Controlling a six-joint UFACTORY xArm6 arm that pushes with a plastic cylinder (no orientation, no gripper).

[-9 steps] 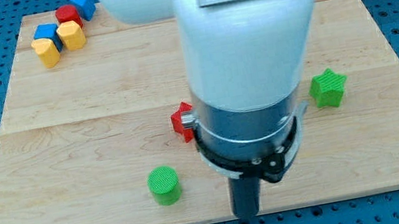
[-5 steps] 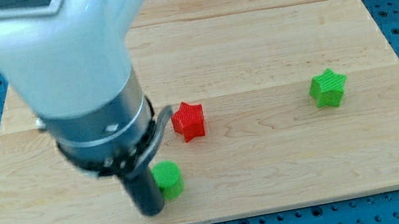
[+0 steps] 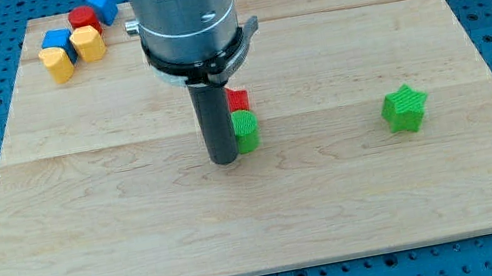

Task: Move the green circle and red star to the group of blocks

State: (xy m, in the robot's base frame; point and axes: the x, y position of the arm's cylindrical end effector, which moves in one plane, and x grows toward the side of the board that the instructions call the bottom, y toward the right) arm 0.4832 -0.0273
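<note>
My tip point(image 3: 224, 159) rests on the board near the middle, touching the left side of the green circle point(image 3: 247, 131). The red star point(image 3: 238, 100) sits just above the green circle, touching it, and is mostly hidden behind the rod. The group of blocks is at the view's top left: a blue block point(image 3: 56, 40), a yellow block point(image 3: 56, 64), a second yellow block point(image 3: 88, 43), a red block point(image 3: 83, 17) and a blue block point(image 3: 104, 5). The group is far up and left of my tip.
A green star point(image 3: 405, 109) lies alone at the view's right. The wooden board point(image 3: 272, 225) sits on a blue pegboard surface. The arm's body covers the board's top middle.
My tip swung from the bottom middle to the left of the green circle, then up and right. The green circle moved up and right against the red star, which also shifted up.
</note>
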